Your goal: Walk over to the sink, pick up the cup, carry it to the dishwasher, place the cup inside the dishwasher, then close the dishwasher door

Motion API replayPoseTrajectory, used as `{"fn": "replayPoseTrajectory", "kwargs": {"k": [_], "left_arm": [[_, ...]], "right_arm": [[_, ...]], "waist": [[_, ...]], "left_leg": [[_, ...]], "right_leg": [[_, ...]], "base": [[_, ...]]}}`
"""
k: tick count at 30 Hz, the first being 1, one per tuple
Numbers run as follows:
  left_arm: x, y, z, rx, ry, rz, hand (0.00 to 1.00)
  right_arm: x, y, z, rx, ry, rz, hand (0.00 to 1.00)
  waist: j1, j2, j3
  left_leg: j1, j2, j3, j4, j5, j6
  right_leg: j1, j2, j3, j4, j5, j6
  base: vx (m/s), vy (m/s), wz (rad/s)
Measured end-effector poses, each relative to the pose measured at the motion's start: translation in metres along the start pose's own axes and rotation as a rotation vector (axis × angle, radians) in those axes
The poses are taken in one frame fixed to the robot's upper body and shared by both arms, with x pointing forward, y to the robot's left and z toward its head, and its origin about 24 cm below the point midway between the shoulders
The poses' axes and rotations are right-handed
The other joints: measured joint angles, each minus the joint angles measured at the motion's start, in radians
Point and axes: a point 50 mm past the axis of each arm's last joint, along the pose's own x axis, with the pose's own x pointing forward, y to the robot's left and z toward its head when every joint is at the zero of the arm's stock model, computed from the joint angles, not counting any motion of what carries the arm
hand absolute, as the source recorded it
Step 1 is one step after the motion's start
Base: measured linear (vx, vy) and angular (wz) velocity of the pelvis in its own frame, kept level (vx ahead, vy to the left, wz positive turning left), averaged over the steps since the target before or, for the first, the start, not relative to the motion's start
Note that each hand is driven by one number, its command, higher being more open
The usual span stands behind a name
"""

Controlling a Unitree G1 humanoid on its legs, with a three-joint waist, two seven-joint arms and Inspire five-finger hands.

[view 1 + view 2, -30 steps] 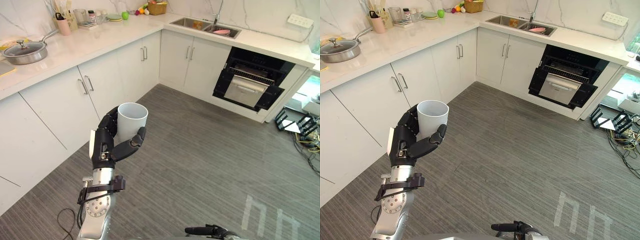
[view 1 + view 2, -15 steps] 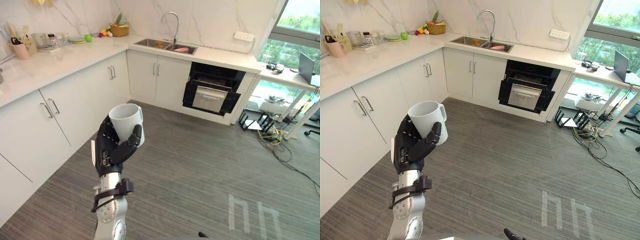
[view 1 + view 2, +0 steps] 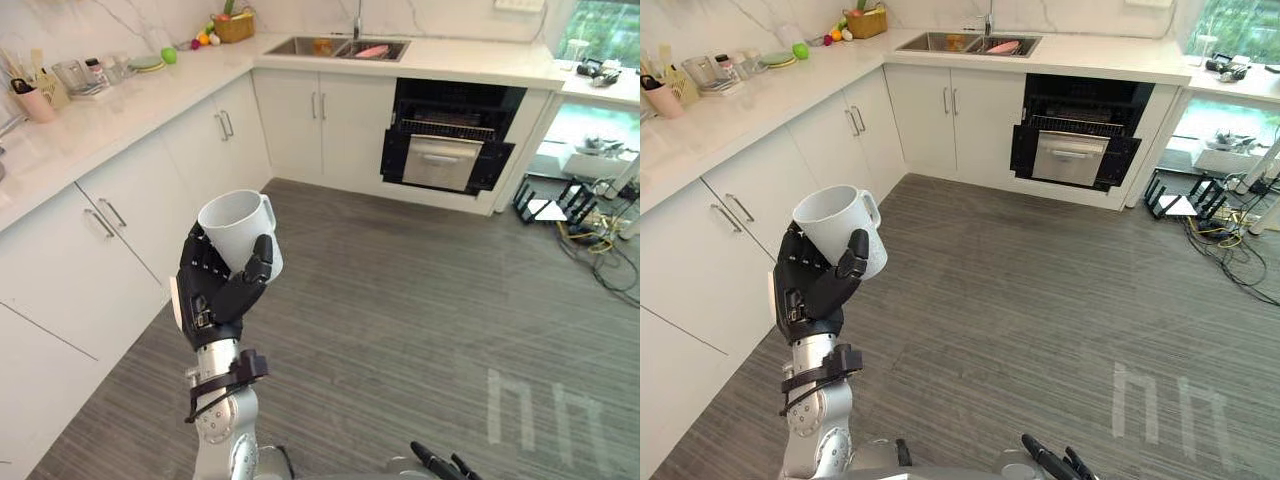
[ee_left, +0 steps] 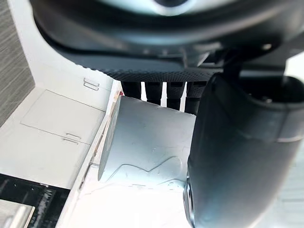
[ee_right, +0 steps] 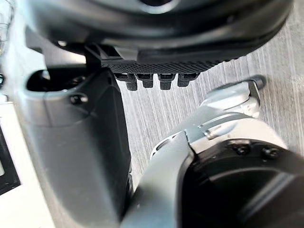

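Transit step, by the look of it: holds cup (image 3: 236, 226) upright in left hand (image 3: 214, 295), fingers (image 4: 164, 89) and thumb curled round its wall, beside the bench (image 3: 100, 125) (right hand (image 5: 80, 142) idle, loose, empty), next calls for walking across the floor (image 3: 420, 300) to the open dishwasher (image 3: 455, 150), well apart.

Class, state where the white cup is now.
The white cup is held by the left hand, left of centre in the left eye view, over the floor beside the cabinets.
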Motion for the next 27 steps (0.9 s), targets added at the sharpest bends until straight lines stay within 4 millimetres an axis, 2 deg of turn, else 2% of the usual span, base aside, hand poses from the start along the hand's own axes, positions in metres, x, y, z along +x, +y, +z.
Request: {"fn": "replayPoseTrajectory", "kwargs": {"k": [1, 3, 4, 5, 7, 8, 9, 10, 11, 12, 13, 14, 15, 16, 17, 18, 19, 20, 21, 22, 24, 25, 26, 27], "left_arm": [[-0.001, 0.002, -0.001, 0.003, 0.008, 0.026, 0.0], [-0.002, 0.005, -0.005, 0.021, 0.014, 0.052, 0.0], [-0.002, 0.011, -0.009, 0.058, 0.018, 0.057, 0.0], [-0.002, 0.012, -0.013, 0.067, 0.037, 0.055, 0.0], [-0.004, 0.015, -0.022, 0.089, 0.088, 0.041, 0.0], [-0.003, 0.013, -0.025, 0.1, 0.11, 0.011, 0.0], [-0.002, 0.011, -0.026, 0.104, 0.115, -0.01, 0.0], [0.001, 0.007, -0.026, 0.109, 0.115, -0.057, 0.0], [0.003, 0.003, -0.026, 0.116, 0.112, -0.097, 0.0], [0.003, 0.002, -0.026, 0.116, 0.115, -0.107, 0.0], [0.003, 0.002, -0.026, 0.13, 0.117, -0.118, 0.0], [0.004, 0.001, -0.026, 0.156, 0.109, -0.121, 0.0], [0.004, -0.001, -0.025, 0.162, 0.102, -0.125, 0.0], [0.008, -0.008, -0.024, 0.147, 0.089, -0.143, 0.0], [0.01, -0.015, -0.023, 0.123, 0.076, -0.158, 0.0], [0.012, -0.018, -0.021, 0.112, 0.07, -0.159, 0.0], [0.014, -0.023, -0.02, 0.093, 0.063, -0.162, 0.0], [0.014, -0.03, -0.019, 0.073, 0.066, -0.175, 0.0], [0.013, -0.031, -0.02, 0.066, 0.071, -0.173, 0.0], [0.01, -0.034, -0.02, 0.045, 0.088, -0.162, 0.0], [0.01, -0.037, -0.021, 0.038, 0.099, -0.197, 0.0], [0.006, -0.04, -0.023, 0.026, 0.119, -0.224, 0.0], [0.004, -0.042, -0.024, 0.021, 0.125, -0.241, 0.0], [0.0, -0.049, -0.024, 0.003, 0.127, -0.284, 0.0]], "right_arm": [[0.002, 0.001, 0.002, -0.014, 0.009, -0.007, 1.0], [0.003, 0.002, 0.001, -0.025, 0.018, -0.017, 1.0], [0.005, 0.007, 0.0, -0.026, 0.032, -0.027, 1.0], [0.005, 0.009, -0.003, -0.021, 0.04, -0.037, 1.0], [0.005, 0.01, -0.006, -0.012, 0.05, -0.056, 1.0], [0.005, 0.012, -0.008, 0.002, 0.053, -0.062, 1.0], [0.005, 0.013, -0.009, 0.019, 0.048, -0.067, 1.0], [0.005, 0.013, -0.008, 0.047, 0.024, -0.073, 1.0], [0.005, 0.015, -0.004, 0.076, -0.005, -0.069, 1.0], [0.005, 0.015, -0.003, 0.079, -0.019, -0.069, 1.0], [0.006, 0.017, 0.001, 0.075, -0.05, -0.062, 1.0], [0.006, 0.022, 0.003, 0.062, -0.071, -0.048, 1.0], [0.006, 0.024, 0.005, 0.056, -0.085, -0.041, 1.0], [0.005, 0.027, 0.008, 0.034, -0.111, -0.033, 1.0], [0.004, 0.029, 0.012, 0.022, -0.14, -0.022, 1.0], [0.004, 0.03, 0.014, 0.019, -0.152, -0.024, 1.0], [0.003, 0.031, 0.012, 0.012, -0.158, -0.047, 1.0], [-0.001, 0.029, 0.005, 0.002, -0.149, -0.075, 1.0], [-0.002, 0.024, 0.005, -0.001, -0.154, -0.097, 1.0], [-0.002, 0.017, 0.012, -0.041, -0.175, -0.143, 1.0], [-0.003, 0.016, 0.011, -0.09, -0.168, -0.179, 1.0], [-0.005, 0.013, 0.006, -0.113, -0.15, -0.215, 1.0], [-0.007, 0.01, 0.003, -0.125, -0.143, -0.233, 1.0], [-0.011, 0.009, -0.004, -0.151, -0.133, -0.25, 1.0]], "waist": [[0.012, -0.005, 0.003], [0.026, -0.002, 0.002], [0.023, -0.006, 0.0], [0.018, -0.009, -0.002], [0.012, -0.02, -0.008], [0.006, -0.032, -0.016], [0.004, -0.033, -0.017], [0.004, -0.034, -0.017], [0.003, -0.043, -0.01], [0.001, -0.038, -0.009], [-0.01, -0.031, -0.007], [-0.037, -0.03, -0.01], [-0.054, -0.03, -0.01], [-0.069, -0.029, -0.011], [-0.076, -0.025, -0.012], [-0.083, -0.025, -0.012], [-0.094, -0.025, -0.012], [-0.096, -0.03, -0.015], [-0.101, -0.014, -0.014], [-0.092, 0.025, -0.014], [-0.083, 0.018, -0.01], [-0.079, 0.017, -0.009], [-0.078, 0.017, -0.009], [-0.072, 0.018, -0.006]], "left_leg": [[0.0, -0.04, -0.072, -0.081, 0.098, -0.011], [0.004, -0.074, -0.109, -0.066, 0.168, -0.023], [-0.022, -0.094, -0.095, 0.05, 0.082, 0.0], [-0.038, -0.101, -0.089, 0.115, 0.034, 0.014], [-0.039, -0.129, -0.081, 0.196, -0.041, 0.043], [-0.016, -0.156, -0.077, 0.195, -0.068, 0.057], [0.001, -0.168, -0.074, 0.186, -0.079, 0.062], [0.054, -0.183, -0.069, 0.145, -0.104, 0.066], [0.135, -0.201, -0.057, 0.085, -0.124, 0.076], [0.181, -0.205, -0.051, 0.05, -0.135, 0.089], [0.268, -0.203, -0.041, -0.01, -0.143, 0.093], [0.341, -0.195, -0.047, -0.07, -0.144, 0.09], [0.374, -0.192, -0.056, -0.097, -0.14, 0.083], [0.43, -0.189, -0.066, -0.153, -0.136, 0.075], [0.475, -0.184, -0.072, -0.202, -0.133, 0.07], [0.495, -0.179, -0.077, -0.217, -0.134, 0.069], [0.525, -0.168, -0.085, -0.221, -0.141, 0.056], [0.552, -0.162, -0.086, -0.197, -0.166, 0.016], [0.564, -0.147, -0.088, -0.174, -0.182, -0.003], [0.541, -0.114, -0.079, -0.102, -0.174, -0.007], [0.528, -0.104, -0.066, -0.097, -0.186, 0.013], [0.528, -0.096, -0.065, -0.092, -0.184, 0.013], [0.523, -0.085, -0.066, -0.08, -0.165, 0.012], [0.485, -0.066, -0.068, 0.059, -0.099, 0.014]], "right_leg": [[0.019, -0.02, 0.028, -0.01, -0.015, 0.024], [0.039, -0.035, 0.068, -0.03, -0.034, 0.057], [0.065, -0.059, 0.091, -0.047, -0.05, 0.087], [0.087, -0.069, 0.108, -0.056, -0.043, 0.107], [0.118, -0.1, 0.12, -0.04, -0.042, 0.108], [0.106, -0.127, 0.123, 0.028, -0.031, 0.113], [0.088, -0.138, 0.126, 0.09, -0.018, 0.109], [0.021, -0.158, 0.132, 0.259, 0.039, 0.086], [-0.067, -0.188, 0.135, 0.455, 0.165, 0.005], [-0.112, -0.19, 0.158, 0.553, 0.214, -0.015], [-0.2, -0.134, 0.207, 0.715, 0.178, -0.01], [-0.259, -0.06, 0.199, 0.781, 0.118, -0.013], [-0.289, -0.029, 0.177, 0.78, 0.093, -0.01], [-0.358, 0.007, 0.112, 0.737, 0.052, -0.013], [-0.421, 0.029, 0.043, 0.633, 0.031, -0.024], [-0.446, 0.042, 0.015, 0.56, 0.029, -0.03], [-0.474, 0.074, -0.017, 0.393, 0.043, -0.037], [-0.464, 0.104, -0.027, 0.183, 0.203, -0.107], [-0.447, 0.111, -0.037, 0.189, 0.225, -0.135], [-0.431, 0.14, -0.038, 0.191, 0.208, -0.158], [-0.385, 0.137, -0.027, 0.184, 0.159, -0.151], [-0.337, 0.137, -0.034, 0.18, 0.131, -0.153], [-0.309, 0.137, -0.042, 0.181, 0.113, -0.151], [-0.253, 0.14, -0.057, 0.177, 0.053, -0.132]], "base": [[0.38, 0.219, -0.42], [0.43, 0.289, -0.5], [0.56, 0.349, -0.31], [0.5, 0.283, -0.09], [0.57, 0.295, 0.11], [0.6, 0.29, 0.19], [0.46, 0.189, 0.16], [0.44, 0.17, -0.04], [0.43, 0.169, -0.19], [0.41, 0.147, -0.42], [0.41, 0.099, -0.29], [0.43, 0.069, -0.11], [0.48, 0.021, 0.26], [0.55, 0.003, 0.33], [0.57, -0.001, 0.33], [0.61, -0.022, 0.36], [0.65, -0.069, 0.44], [0.67, -0.087, 0.46], [0.83, -0.097, 0.13], [0.67, -0.083, -0.09], [0.61, -0.134, -0.03], [0.45, -0.14, 0.16], [0.38, -0.119, 0.29], [0.33, -0.093, 0.35]]}}
